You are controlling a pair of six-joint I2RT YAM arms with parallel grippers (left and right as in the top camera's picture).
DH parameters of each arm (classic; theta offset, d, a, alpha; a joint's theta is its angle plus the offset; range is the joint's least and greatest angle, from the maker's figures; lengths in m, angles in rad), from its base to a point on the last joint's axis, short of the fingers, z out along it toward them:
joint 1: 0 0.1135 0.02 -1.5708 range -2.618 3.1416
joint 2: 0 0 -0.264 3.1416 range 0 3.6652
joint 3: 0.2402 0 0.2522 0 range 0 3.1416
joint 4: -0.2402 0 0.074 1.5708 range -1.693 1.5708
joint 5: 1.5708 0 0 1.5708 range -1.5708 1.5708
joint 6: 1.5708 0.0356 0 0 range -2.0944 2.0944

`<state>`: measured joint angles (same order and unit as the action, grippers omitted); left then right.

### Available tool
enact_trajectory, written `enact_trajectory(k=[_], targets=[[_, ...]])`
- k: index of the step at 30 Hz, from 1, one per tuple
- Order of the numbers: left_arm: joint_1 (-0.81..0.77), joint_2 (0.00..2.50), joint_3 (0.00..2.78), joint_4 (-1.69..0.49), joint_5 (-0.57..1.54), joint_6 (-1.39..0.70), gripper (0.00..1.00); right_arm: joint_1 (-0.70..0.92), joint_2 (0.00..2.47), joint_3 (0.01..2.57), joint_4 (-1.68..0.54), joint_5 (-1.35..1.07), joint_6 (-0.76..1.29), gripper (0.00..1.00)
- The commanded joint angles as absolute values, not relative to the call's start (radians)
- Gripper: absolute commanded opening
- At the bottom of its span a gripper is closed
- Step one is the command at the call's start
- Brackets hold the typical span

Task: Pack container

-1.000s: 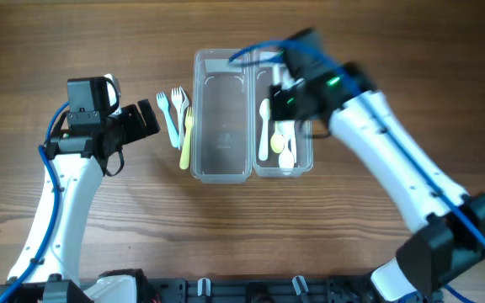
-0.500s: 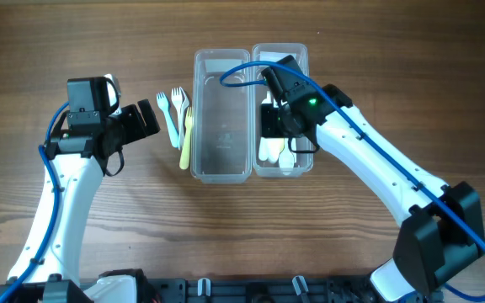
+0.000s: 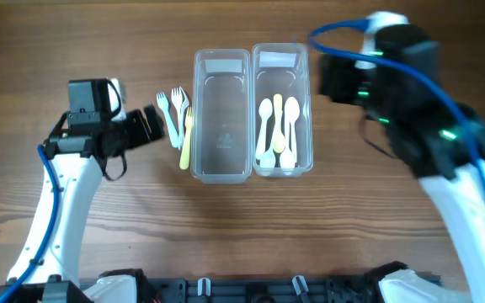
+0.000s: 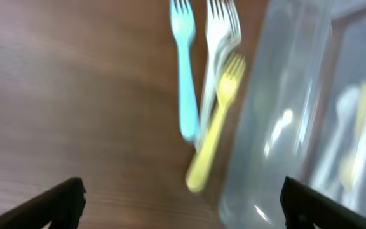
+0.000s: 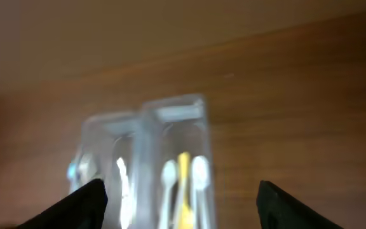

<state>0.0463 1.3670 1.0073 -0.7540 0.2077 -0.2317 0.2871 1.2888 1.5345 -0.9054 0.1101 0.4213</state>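
Observation:
Two clear containers stand side by side at the table's middle. The left container point(image 3: 222, 61) is empty. Several white and yellow spoons point(image 3: 278, 130) lie in the right container point(image 3: 281, 57). A blue fork point(image 3: 168, 119), two white forks point(image 3: 178, 103) and a yellow fork point(image 3: 186, 141) lie on the wood left of the containers. My left gripper point(image 3: 147, 124) is open, just left of the forks. In the left wrist view the gripper point(image 4: 183, 210) faces the yellow fork point(image 4: 213, 130). My right gripper point(image 3: 333, 80) is open and empty, raised to the right of the containers. The spoons point(image 5: 183, 184) show blurred between its fingers point(image 5: 75, 203).
Bare wooden table point(image 3: 226, 227) runs all round the containers. A dark rail point(image 3: 251, 290) lines the front edge. The right arm point(image 3: 445, 143) and its blue cable point(image 3: 343, 29) reach over the table's right side.
My right gripper opened over the right container and pulled away up and to the right, leaving the spoons in view. The left gripper nudged slightly toward the forks.

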Motion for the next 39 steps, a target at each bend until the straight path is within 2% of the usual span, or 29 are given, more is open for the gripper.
enact_trajectory(k=[1, 5, 6, 8, 9, 10, 13, 16, 18, 20, 23, 29, 39], targets=[[0.041, 1.371, 1.019, -0.76, 0.344, -0.253, 1.0, 0.135, 1.251, 1.536, -0.973, 0.142, 0.419, 0.78], [0.041, 1.371, 1.019, -0.731, 0.259, -0.273, 0.99, 0.006, 1.258, 1.535, -1.06, 0.139, 0.419, 0.82], [0.038, 1.371, 1.019, -0.725, 0.199, -0.273, 0.91, -0.016, 1.262, 1.53, -1.074, 0.137, 0.419, 0.82], [0.029, 1.371, 1.021, -0.715, 0.078, -0.273, 0.41, -0.049, 1.272, 1.52, -1.092, 0.131, 0.42, 0.82], [0.023, 1.371, 1.021, -0.709, 0.028, -0.273, 0.36, -0.059, 1.277, 1.514, -1.093, 0.131, 0.419, 0.82], [0.015, 1.371, 1.021, -0.698, -0.009, -0.273, 0.16, -0.066, 1.283, 1.509, -1.093, 0.132, 0.419, 0.82], [-0.025, 1.371, 1.021, -0.641, -0.036, -0.234, 0.06, -0.072, 1.305, 1.497, -1.093, 0.136, 0.418, 0.83], [-0.087, 1.378, 1.021, -0.589, -0.036, -0.13, 0.04, -0.072, 1.33, 1.497, -1.093, 0.136, 0.418, 0.84], [-0.147, 1.401, 1.021, -0.559, -0.075, -0.059, 0.04, -0.072, 1.346, 1.497, -1.093, 0.135, 0.418, 0.91], [-0.19, 1.428, 1.021, -0.548, -0.135, -0.036, 0.04, -0.073, 1.355, 1.497, -1.094, 0.135, 0.418, 0.94], [-0.24, 1.496, 1.022, -0.542, -0.2, -0.025, 0.04, -0.073, 1.363, 1.497, -1.098, 0.136, 0.416, 0.94], [-0.258, 1.615, 1.021, -0.493, -0.199, -0.022, 0.04, -0.073, 1.362, 1.497, -1.105, 0.135, 0.394, 0.91], [-0.329, 1.631, 1.022, -0.434, -0.034, -0.067, 0.04, -0.073, 1.364, 1.497, -1.108, 0.135, 0.395, 0.91]])
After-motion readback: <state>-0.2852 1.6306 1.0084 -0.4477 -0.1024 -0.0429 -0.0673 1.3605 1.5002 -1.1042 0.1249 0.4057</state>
